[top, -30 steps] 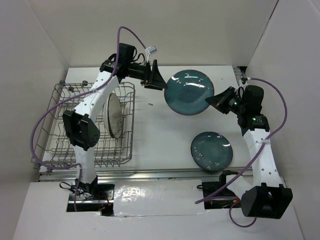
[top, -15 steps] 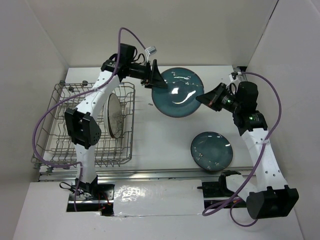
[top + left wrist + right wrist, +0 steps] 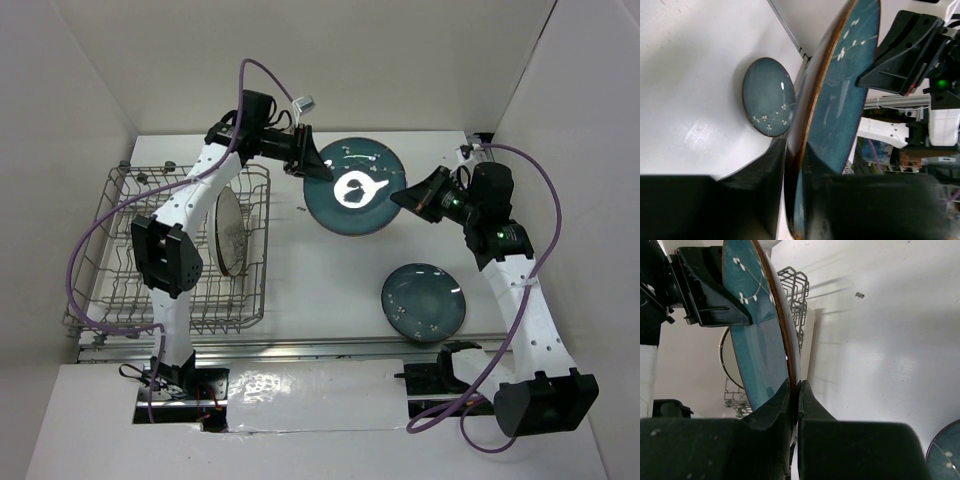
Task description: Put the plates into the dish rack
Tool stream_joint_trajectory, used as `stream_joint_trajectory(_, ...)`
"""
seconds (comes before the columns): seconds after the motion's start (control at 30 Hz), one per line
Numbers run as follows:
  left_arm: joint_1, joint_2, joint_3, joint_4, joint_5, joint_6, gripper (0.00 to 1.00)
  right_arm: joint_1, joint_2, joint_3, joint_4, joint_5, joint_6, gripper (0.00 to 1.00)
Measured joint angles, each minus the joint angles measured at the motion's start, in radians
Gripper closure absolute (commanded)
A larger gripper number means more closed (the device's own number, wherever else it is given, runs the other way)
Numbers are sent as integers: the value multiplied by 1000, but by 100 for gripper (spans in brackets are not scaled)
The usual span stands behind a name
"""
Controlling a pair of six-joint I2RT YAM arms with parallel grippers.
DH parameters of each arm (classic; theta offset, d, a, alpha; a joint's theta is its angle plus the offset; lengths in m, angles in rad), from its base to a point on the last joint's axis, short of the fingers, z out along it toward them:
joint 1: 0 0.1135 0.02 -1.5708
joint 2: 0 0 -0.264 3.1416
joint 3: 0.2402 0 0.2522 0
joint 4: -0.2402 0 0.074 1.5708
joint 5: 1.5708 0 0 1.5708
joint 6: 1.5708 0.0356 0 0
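Note:
A speckled dark teal plate (image 3: 355,195) hangs tilted above the back of the table, gripped from both sides. My left gripper (image 3: 318,166) is shut on its left rim, and in the left wrist view the fingers (image 3: 775,165) press both faces of the plate (image 3: 840,100). My right gripper (image 3: 402,197) is shut on the right rim (image 3: 790,350). A second teal plate (image 3: 424,301) lies flat on the table at the front right. A cream plate (image 3: 230,232) stands upright in the grey wire dish rack (image 3: 105,260) on the left.
White walls close in the table at the back and on both sides. Purple cables loop over each arm. A small dark speck (image 3: 301,209) lies on the table between the rack and the held plate.
The right arm carried the teal plate to the left, up to the left gripper. The left gripper, open a second ago, has shut on the plate's left rim.

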Motion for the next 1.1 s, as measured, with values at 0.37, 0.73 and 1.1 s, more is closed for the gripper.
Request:
stream_joint_trajectory(0.37, 6, -24, -7, -17, -36, 16, 100, 7, 4, 17, 0, 15, -5, 18)
stream_joint_trajectory(0.73, 119, -107, 15, -156, -261, 105, 100, 8, -1, 230, -146, 79, -92, 1)
stream_joint_trajectory(1.1, 399, -474, -2, -251, -683, 236, 100, 8, -55, 294, -266, 203, -168, 1)
